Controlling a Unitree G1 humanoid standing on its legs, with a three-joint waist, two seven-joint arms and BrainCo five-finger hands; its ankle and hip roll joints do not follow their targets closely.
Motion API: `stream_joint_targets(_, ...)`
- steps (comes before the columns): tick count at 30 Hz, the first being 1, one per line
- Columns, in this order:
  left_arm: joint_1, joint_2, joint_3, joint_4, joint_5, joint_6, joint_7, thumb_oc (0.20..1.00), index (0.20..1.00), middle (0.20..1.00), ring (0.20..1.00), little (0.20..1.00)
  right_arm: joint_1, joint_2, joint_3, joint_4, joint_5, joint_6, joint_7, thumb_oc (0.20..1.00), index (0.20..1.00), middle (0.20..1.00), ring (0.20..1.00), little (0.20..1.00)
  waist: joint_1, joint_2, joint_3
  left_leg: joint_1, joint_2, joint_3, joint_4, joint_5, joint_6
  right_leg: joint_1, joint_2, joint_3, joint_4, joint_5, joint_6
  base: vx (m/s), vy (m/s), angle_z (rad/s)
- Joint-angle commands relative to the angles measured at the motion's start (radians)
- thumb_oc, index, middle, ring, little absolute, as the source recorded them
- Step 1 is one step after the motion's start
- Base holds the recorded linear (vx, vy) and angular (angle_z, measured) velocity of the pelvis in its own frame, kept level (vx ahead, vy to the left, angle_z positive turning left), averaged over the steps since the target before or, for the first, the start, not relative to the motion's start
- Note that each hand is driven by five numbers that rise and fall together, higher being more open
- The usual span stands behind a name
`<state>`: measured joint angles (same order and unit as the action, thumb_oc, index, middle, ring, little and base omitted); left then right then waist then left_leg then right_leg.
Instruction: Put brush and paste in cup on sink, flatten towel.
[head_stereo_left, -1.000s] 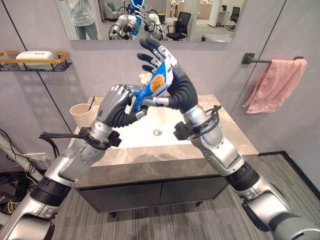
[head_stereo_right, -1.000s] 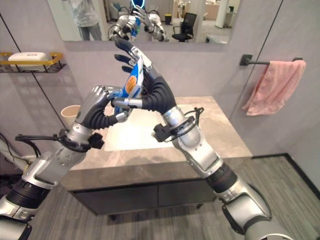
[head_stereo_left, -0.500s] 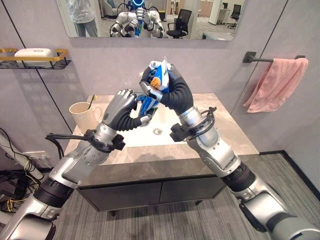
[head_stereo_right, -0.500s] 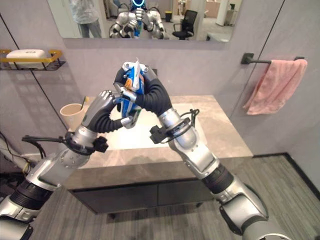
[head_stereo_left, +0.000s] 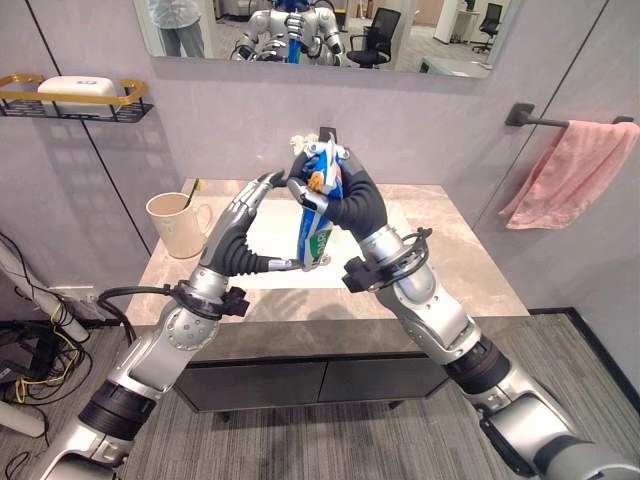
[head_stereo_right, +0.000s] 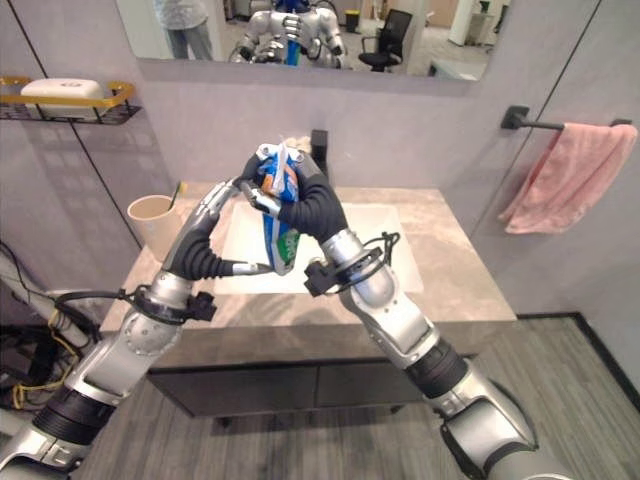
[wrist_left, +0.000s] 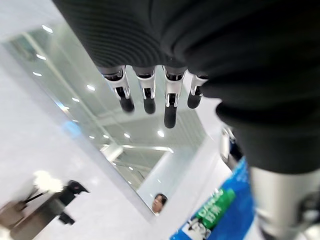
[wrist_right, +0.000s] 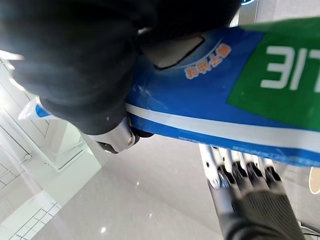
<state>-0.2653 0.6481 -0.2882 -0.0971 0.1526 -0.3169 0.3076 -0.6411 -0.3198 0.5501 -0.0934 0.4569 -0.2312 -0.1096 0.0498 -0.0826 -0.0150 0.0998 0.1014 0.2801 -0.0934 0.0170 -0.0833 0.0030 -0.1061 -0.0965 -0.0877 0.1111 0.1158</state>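
Fingers (head_stereo_left: 300, 190) of right hand (head_stereo_left: 335, 190) around paste tube (head_stereo_left: 316, 225), near-upright, cap seemingly down

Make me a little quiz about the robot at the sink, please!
1. True or false: the pink towel lies on the counter.
2. Which hand is curled round the blue toothpaste tube? A) left hand B) right hand C) neither
3. Fill in: the beige cup stands on the counter, on the robot's ____ side of the sink.

Key
1. False: it hangs from a wall bar, bunched.
2. B: the right hand grips the tube above the basin; the left hand is beside it with straight fingers.
3. left; a handle sticks out of the cup.
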Motion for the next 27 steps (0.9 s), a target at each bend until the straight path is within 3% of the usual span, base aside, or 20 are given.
stream_joint_targets(1,-0.030,0.025,0.027,-0.002,-0.055,-0.014,0.015,1.000,1.000,1.000,1.000,1.000,-0.088,0.014,-0.090,-0.026,-0.002,-0.050,-0.038,0.200,0.200,0.200,0.200,0.200,0.013,-0.040,-0.014,-0.064,0.005,-0.101,0.006,0.019,0.009,0.026,-0.131,-0.055,0.025,0.041,0.060,0.00,0.051,0.02)
stream_joint_targets(9,0.153,0.038,0.097,-0.018,-0.081,-0.018,-0.007,1.000,1.000,1.000,1.000,1.000,-0.169,-0.050,-0.163,-0.024,-0.077,-0.054,-0.095,0.200,0.200,0.200,0.200,0.200,0.058,-0.058,0.001,-0.091,-0.026,-0.128,0.006,0.013,0.032,0.012,-0.151,-0.065,0.040,0.055,0.071,0.00,0.059,0.10)
stream_joint_targets(11,0.225,0.059,0.117,-0.032,-0.107,-0.028,-0.039,1.000,1.000,1.000,1.000,1.000,-0.209,-0.082,-0.184,-0.005,-0.093,-0.055,-0.114,0.200,0.200,0.200,0.200,0.200,0.082,-0.063,0.006,-0.101,-0.034,-0.136,0.006,0.012,0.035,0.013,-0.155,-0.072,0.034,0.061,0.075,0.00,0.051,0.01)
stream_joint_targets(14,0.415,0.155,0.160,-0.077,-0.230,-0.032,-0.173,1.000,1.000,1.000,1.000,1.000,-0.338,-0.150,-0.205,0.055,-0.125,-0.056,-0.157,0.200,0.200,0.200,0.200,0.200,0.142,-0.072,0.022,-0.134,-0.053,-0.165,0.006,0.014,0.044,0.014,-0.165,-0.098,0.021,0.082,0.084,0.01,0.049,0.13)
stream_joint_targets(17,0.452,0.183,0.160,-0.073,-0.267,-0.026,-0.210,1.000,1.000,1.000,1.000,1.000,-0.377,-0.153,-0.200,0.084,-0.133,-0.056,-0.168,0.200,0.200,0.200,0.200,0.200,0.152,-0.076,0.027,-0.143,-0.058,-0.173,0.006,0.017,0.045,0.013,-0.167,-0.109,0.019,0.089,0.086,0.00,0.025,0.25)
stream_joint_targets(19,0.507,0.235,0.160,-0.044,-0.345,-0.012,-0.264,1.000,1.000,1.000,1.000,1.000,-0.442,-0.175,-0.188,0.141,-0.150,-0.053,-0.185,0.200,0.200,0.200,0.200,0.200,0.180,-0.078,0.038,-0.166,-0.069,-0.200,0.006,0.022,0.048,0.012,-0.172,-0.130,0.025,0.095,0.090,0.00,0.033,0.24)
stream_joint_targets(24,0.535,0.302,0.128,0.019,-0.409,-0.005,-0.334,1.000,1.000,1.000,1.000,1.000,-0.477,-0.221,-0.195,0.200,-0.185,-0.058,-0.209,0.200,0.200,0.200,0.200,0.200,0.199,-0.062,0.059,-0.176,-0.107,-0.258,0.006,0.022,0.074,0.002,-0.190,-0.134,0.104,0.127,0.092,0.03,0.072,0.39)
stream_joint_targets(26,0.548,0.288,0.129,0.039,-0.438,0.004,-0.339,1.000,1.000,1.000,1.000,1.000,-0.475,-0.224,-0.201,0.201,-0.191,-0.056,-0.214,0.200,0.200,0.200,0.200,0.200,0.204,-0.058,0.063,-0.170,-0.118,-0.265,0.006,0.019,0.084,0.001,-0.199,-0.131,0.125,0.140,0.091,0.04,0.140,0.31)
stream_joint_targets(27,0.581,0.257,0.148,0.084,-0.511,0.027,-0.362,1.000,1.000,1.000,1.000,1.000,-0.457,-0.243,-0.218,0.197,-0.205,-0.056,-0.218,0.200,0.200,0.200,0.200,0.200,0.208,-0.039,0.070,-0.159,-0.141,-0.281,0.007,0.017,0.105,-0.008,-0.216,-0.117,0.190,0.169,0.089,0.04,0.168,0.24)
